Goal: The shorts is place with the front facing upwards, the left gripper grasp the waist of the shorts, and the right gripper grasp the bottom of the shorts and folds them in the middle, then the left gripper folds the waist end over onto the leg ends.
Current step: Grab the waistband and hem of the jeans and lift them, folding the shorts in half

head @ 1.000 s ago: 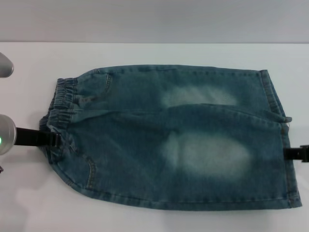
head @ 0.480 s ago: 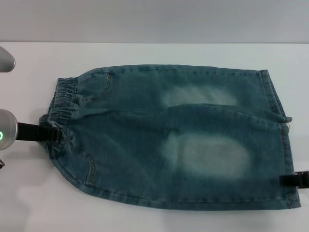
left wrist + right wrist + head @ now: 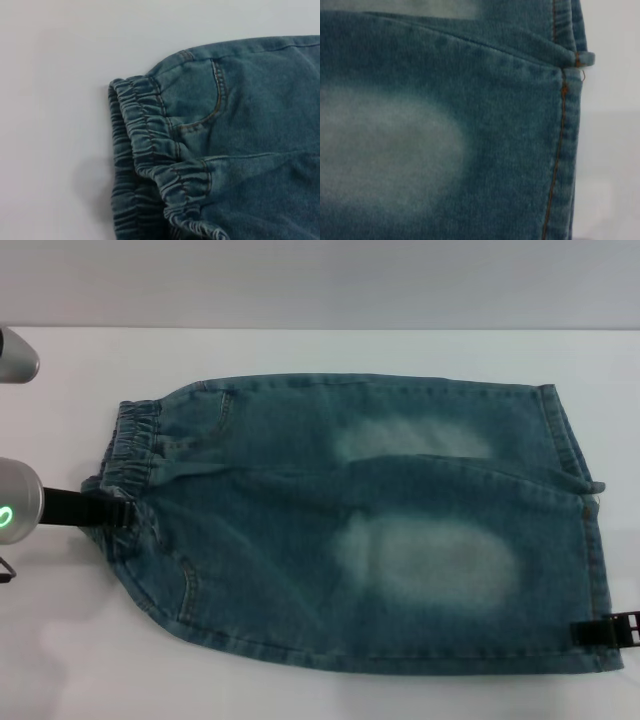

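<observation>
**Across the white desk, denim shorts lying flat between my two grippers**

At the far left of the head view my left gripper (image 3: 112, 512) reaches in from its silver wrist with the glowing green ring. Its black fingers (image 3: 95, 510) sit right at the gathered elastic of the waist of the shorts (image 3: 135, 455), at the nearer part of that band. They are clenched on the fabric. My left wrist view shows only the puckered waistband (image 3: 150, 150), a curved pocket seam (image 3: 218, 97) beside it and bare desk (image 3: 55, 100) beyond.

The shorts (image 3: 360, 525) lie spread flat on the desk (image 3: 320, 350), waist toward my left, legs toward my right. The nearer half lies over the farther half along a long edge running across the middle. Two faded pale patches mark the denim, a smaller one on the far half (image 3: 415, 440) and a larger one on the near half (image 3: 430, 565).

At the right, the bottom of the shorts (image 3: 590, 540) ends in straight stitched hems. My right gripper (image 3: 600, 632) comes in at the near corner of that hem, its black tip against the edge of the cloth. Whether its fingers are released or clenched I cannot tell. My right wrist view shows the hem's orange stitching (image 3: 559, 150) and the pale patch (image 3: 385, 150).
</observation>
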### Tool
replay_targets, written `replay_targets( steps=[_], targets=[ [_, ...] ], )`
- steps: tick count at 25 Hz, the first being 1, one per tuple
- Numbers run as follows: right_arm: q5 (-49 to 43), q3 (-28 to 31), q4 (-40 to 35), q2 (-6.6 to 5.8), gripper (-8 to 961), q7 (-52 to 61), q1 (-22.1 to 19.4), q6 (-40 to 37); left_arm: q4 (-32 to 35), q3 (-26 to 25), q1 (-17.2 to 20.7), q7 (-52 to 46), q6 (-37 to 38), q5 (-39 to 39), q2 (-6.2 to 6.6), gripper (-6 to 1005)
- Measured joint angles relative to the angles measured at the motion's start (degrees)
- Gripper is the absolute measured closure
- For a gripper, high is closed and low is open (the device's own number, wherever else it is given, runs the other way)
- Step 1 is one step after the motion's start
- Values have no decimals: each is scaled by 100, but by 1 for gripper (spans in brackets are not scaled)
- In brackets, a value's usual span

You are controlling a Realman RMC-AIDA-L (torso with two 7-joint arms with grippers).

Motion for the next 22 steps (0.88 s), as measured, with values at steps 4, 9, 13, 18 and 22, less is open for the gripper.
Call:
replay_targets(
  steps=[4, 9, 13, 18, 22],
  targets=[
    [2, -63, -48, -1, 145, 0, 14, -50, 0, 16, -1, 3, 33, -2, -7, 906],
    [9, -96, -39, 2, 150, 0, 38, -80, 2, 17, -2, 5, 66, -31, -8, 905],
    [15, -124, -50, 2, 154, 0, 102, -90, 9, 25, -1, 11, 77, -39, -15, 905],
    [18, -151, -64, 0, 160, 0, 124, -96, 17, 36, -1, 16, 82, -43, -18, 905],
    [18, -150, -86, 0, 164, -1, 112, -84, 17, 40, -1, 16, 85, -45, -17, 905]
  ],
)
